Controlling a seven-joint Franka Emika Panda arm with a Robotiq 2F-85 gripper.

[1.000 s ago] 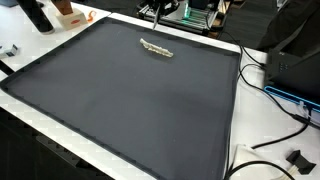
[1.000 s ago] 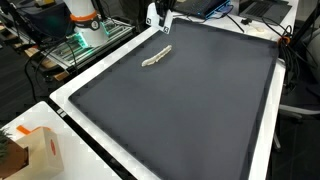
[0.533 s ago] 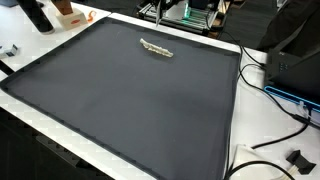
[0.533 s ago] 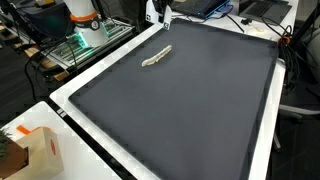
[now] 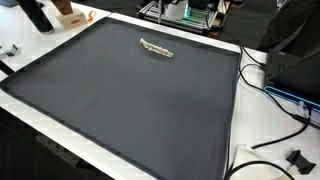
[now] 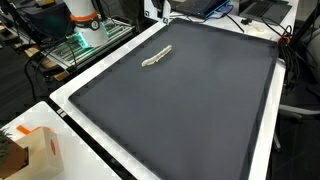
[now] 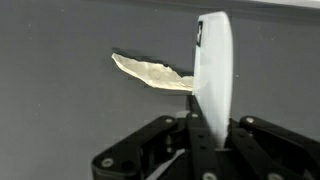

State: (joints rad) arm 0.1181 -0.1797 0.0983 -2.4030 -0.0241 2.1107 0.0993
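The pincer (image 7: 208, 128) is found clenched on a flat white round-tipped blade (image 7: 211, 65), which rises from between its fingers toward 12 o'clock in the wrist view. The blade's material cannot be told. A crumpled pale-tan strip (image 7: 148, 71) is seen lying flat on the large dark-grey mat (image 7: 60, 110). It stretches toward 9 o'clock from the blade, and its nearer end is hidden behind the blade's edge, so contact between the two cannot be confirmed. In an exterior view the strip (image 5: 157, 48) is located at 1 o'clock from the mat's centre, near the far border where the white desk (image 5: 70, 143) shows as a rim. Black cables (image 5: 262, 85) are noted at 3 o'clock on the desk, well apart from the strip. Several hazards are judged possible. The strip appears thin and light, so it could be folded, torn or dragged if the blade is brought down on it at an angle. Because it lies close to the mat's far border, it could be swept off the mat by a push toward 12 o'clock. The blade is held only at its lower end and could pivot or slip in the grip if its tip is pressed hard against the mat. The mat itself could be snagged or rucked by the blade's edge.
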